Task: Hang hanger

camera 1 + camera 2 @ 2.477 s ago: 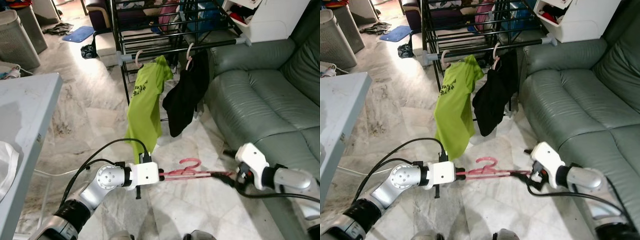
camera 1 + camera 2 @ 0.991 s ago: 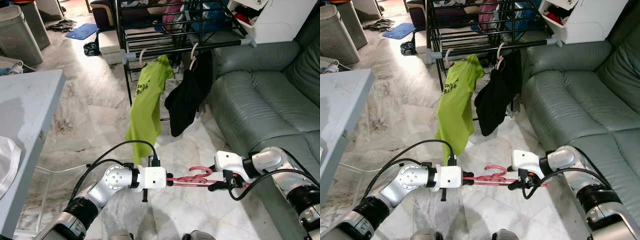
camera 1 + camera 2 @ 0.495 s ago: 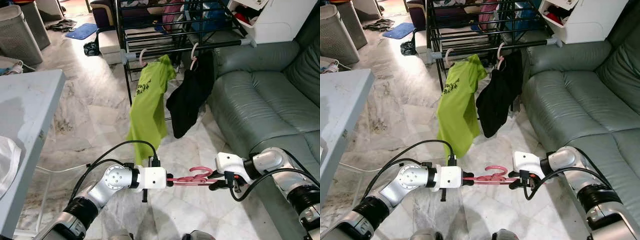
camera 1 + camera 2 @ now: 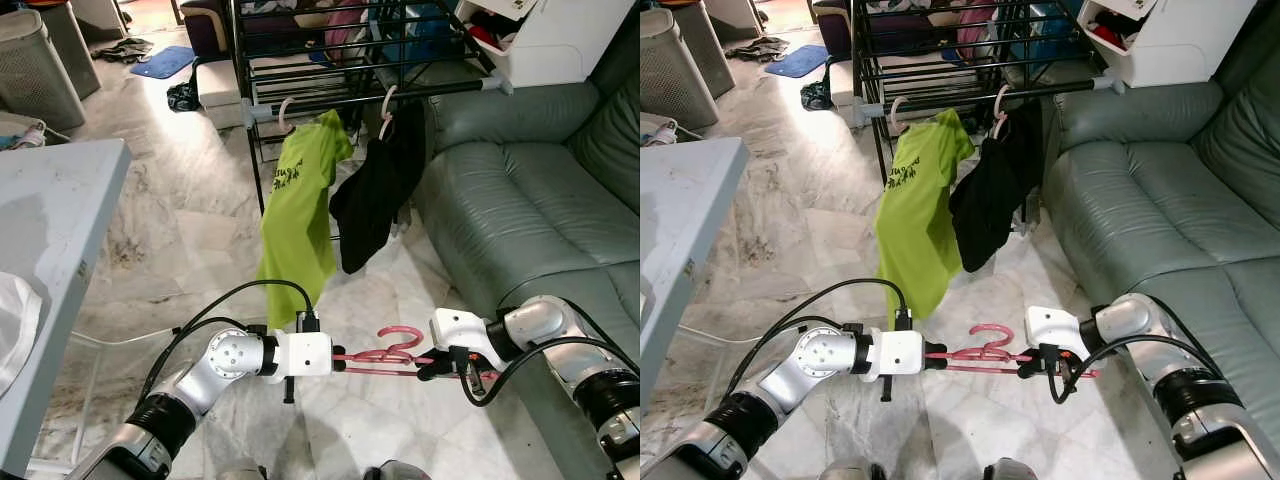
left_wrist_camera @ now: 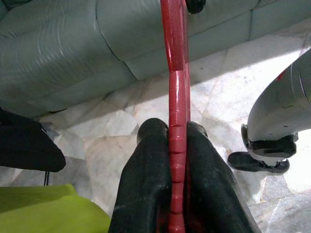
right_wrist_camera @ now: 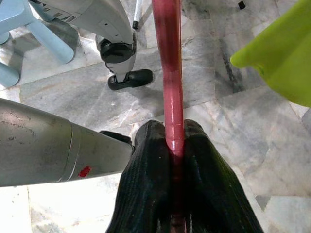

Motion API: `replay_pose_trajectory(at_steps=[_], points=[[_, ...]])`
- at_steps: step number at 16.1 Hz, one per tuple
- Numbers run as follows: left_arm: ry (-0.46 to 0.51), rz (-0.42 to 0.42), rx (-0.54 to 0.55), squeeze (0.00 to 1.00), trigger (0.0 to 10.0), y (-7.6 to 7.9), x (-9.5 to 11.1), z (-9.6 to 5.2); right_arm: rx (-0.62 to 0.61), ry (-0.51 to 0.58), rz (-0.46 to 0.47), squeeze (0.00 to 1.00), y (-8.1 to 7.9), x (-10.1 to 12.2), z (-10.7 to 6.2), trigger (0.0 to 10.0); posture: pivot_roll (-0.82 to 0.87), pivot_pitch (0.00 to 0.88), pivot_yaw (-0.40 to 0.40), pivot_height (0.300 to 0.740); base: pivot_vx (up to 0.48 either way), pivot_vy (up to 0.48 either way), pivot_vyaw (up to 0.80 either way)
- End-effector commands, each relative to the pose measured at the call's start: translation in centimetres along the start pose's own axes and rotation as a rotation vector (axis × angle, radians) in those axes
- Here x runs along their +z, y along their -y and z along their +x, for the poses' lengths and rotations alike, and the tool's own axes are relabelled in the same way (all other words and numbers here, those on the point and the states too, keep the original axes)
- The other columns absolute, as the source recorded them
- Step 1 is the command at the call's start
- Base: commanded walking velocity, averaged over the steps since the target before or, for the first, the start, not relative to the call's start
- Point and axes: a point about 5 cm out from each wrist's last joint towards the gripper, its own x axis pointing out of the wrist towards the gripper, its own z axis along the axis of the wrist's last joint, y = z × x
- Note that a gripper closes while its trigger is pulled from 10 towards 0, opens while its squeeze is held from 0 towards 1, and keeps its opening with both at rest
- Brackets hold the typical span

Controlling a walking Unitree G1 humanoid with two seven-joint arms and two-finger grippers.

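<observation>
A pink-red plastic hanger is held level above the marble floor between my two arms, its hook pointing up. My left gripper is shut on one end of the hanger, and my right gripper is shut on the hanger short of its other end. Further ahead stands a black drying rack with a grey-ended black rail. A lime green shirt and a black garment hang from that rail on pale hangers.
A grey-green sofa fills the right side, close to my right arm. A pale blue table stands at the left with a white cloth on its edge. A laundry basket and a blue mat lie far back left.
The right gripper has moved in from the sofa side and closed on the hanger short of its far end. The camera has shifted slightly; the hanging clothes sway a little.
</observation>
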Motion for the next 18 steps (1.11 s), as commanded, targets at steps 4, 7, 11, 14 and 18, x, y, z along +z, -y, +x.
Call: replay_pose_trajectory(at_steps=[4, 7, 11, 14, 18], points=[[-0.005, 0.019, 0.007, 1.00, 10.0, -0.2, -0.1, -0.2, -0.019, 0.010, -0.007, 0.00, 0.4, 0.4, -0.1, 0.0, -0.03, 0.000, 0.014, 0.740, 0.000, 0.000, 0.00], [-0.051, 0.117, 0.084, 1.00, 10.0, -0.8, -1.0, -1.1, -0.049, -0.008, -0.002, 0.00, 0.2, 0.0, 0.3, 0.0, -0.03, 0.000, 0.016, 0.740, 0.000, 0.000, 0.00], [-0.073, 0.230, 0.140, 1.00, 10.0, -1.3, -1.2, -1.6, -0.163, -0.024, 0.028, 0.00, 0.0, -0.9, 1.4, 0.0, -0.03, 0.000, 0.013, 0.740, 0.000, 0.000, 0.00], [-0.093, 0.279, 0.163, 1.00, 10.0, -1.3, -1.8, -1.8, -0.134, 0.003, 0.059, 0.00, -1.4, -1.2, 2.6, 0.0, -0.03, 0.000, 0.020, 0.740, 0.000, 0.000, 0.00], [-0.060, -0.023, 0.513, 1.00, 10.0, -2.4, -2.8, -3.1, -0.559, 0.049, 0.366, 0.00, -0.9, -2.7, 3.8, 0.0, -0.03, 0.000, 0.026, 0.740, 0.000, 0.000, 0.00]])
